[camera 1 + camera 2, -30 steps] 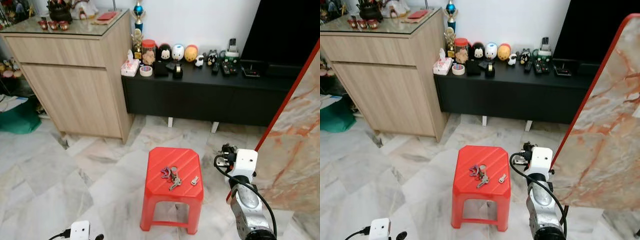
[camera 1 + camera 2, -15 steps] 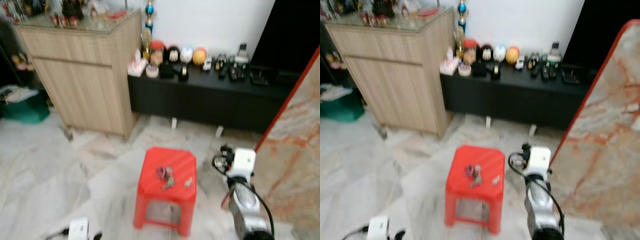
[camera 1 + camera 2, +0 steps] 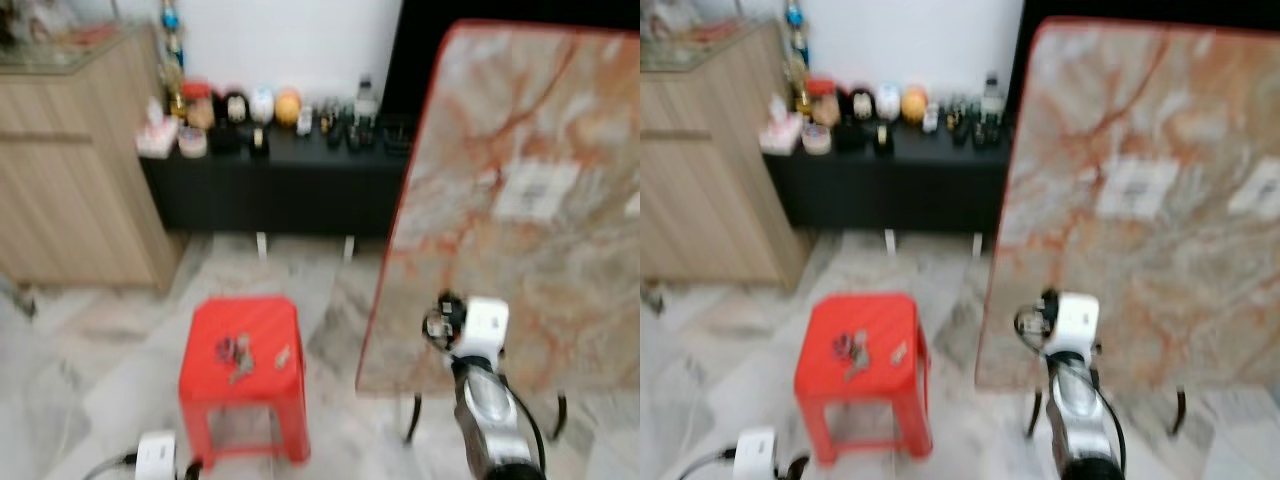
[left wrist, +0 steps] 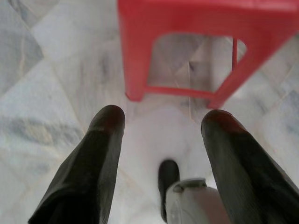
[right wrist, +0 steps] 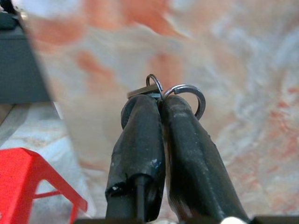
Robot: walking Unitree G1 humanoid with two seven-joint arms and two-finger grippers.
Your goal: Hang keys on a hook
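Blurred head views. Red stool [image 3: 243,345] at lower left, bearing loose keys [image 3: 236,352]. Right gripper [image 5: 159,105] at centre frame, fingers pressed together on metal key rings [image 5: 184,93] before a marble-patterned panel [image 3: 510,190]. Left gripper [image 4: 159,123] low, fingers spread apart, holding nothing.

Metal key rings [image 5: 180,93] pinched between black fingers [image 5: 140,140]; more keys [image 3: 235,352] on red stool [image 3: 245,395].

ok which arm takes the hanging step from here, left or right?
Right. The right gripper is shut on a key ring and raised toward the marble panel. The left gripper hangs open, low by the red stool. No hook is visible; frames are blurred.
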